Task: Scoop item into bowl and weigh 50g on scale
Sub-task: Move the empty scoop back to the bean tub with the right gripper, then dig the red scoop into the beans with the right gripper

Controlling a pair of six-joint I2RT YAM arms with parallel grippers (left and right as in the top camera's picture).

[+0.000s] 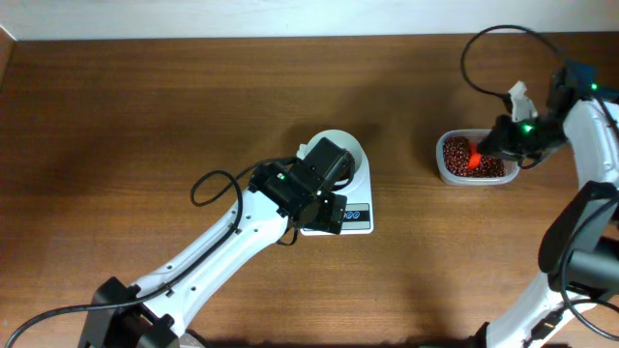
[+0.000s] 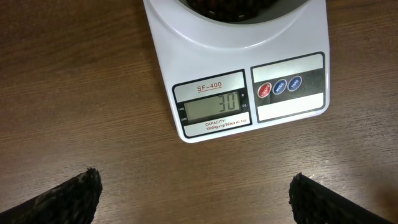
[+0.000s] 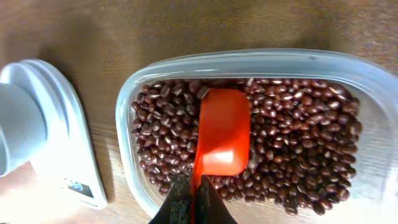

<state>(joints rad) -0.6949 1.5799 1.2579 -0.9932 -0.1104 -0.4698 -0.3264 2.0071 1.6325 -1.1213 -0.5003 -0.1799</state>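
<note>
Small dark red-brown beans [image 3: 292, 143], the item, fill a clear plastic tub [image 1: 474, 158] at the right. My right gripper [image 3: 194, 199] is shut on the handle of an orange-red scoop [image 3: 221, 134], whose cup lies on the beans inside the tub. The white scale [image 2: 249, 74] stands mid-table and its display [image 2: 214, 107] reads 30. The white bowl [image 1: 353, 145] sits on the scale, partly hidden by my left arm. My left gripper [image 2: 194, 180] hangs open over bare table just in front of the scale, nothing between its fingers.
The scale's red and blue buttons [image 2: 278, 86] sit right of the display. The tub's rim [image 3: 130, 99] lies a short gap from the scale [image 3: 68, 162] and bowl [image 3: 18, 124]. Cables loop beside both arms.
</note>
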